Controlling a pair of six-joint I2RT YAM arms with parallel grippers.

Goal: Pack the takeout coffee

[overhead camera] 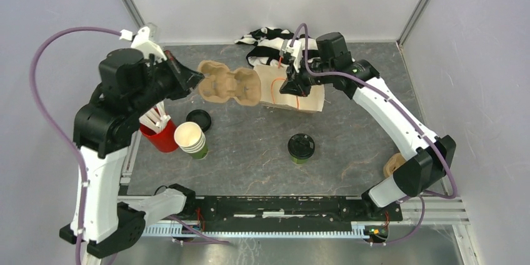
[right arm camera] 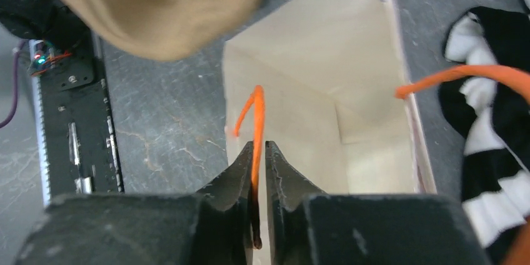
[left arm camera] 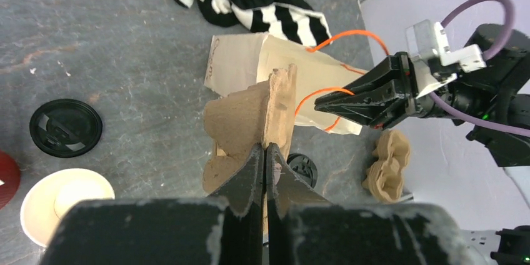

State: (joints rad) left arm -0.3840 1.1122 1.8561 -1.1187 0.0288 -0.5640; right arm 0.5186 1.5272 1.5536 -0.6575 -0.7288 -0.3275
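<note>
Cardboard carrier, one of two, clamped by your left gripper beside the bag. Right gripper pinches its orange handle. One takeout coffee.

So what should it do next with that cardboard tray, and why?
Probably the left end effector should ease the cardboard tray over the paper bag and toward its open mouth. It is shut on the tray, which hangs just beside the bag, while the right end effector pinches the orange handle, and the bag gapes open. The lidded coffee stands untouched nearby.
</note>
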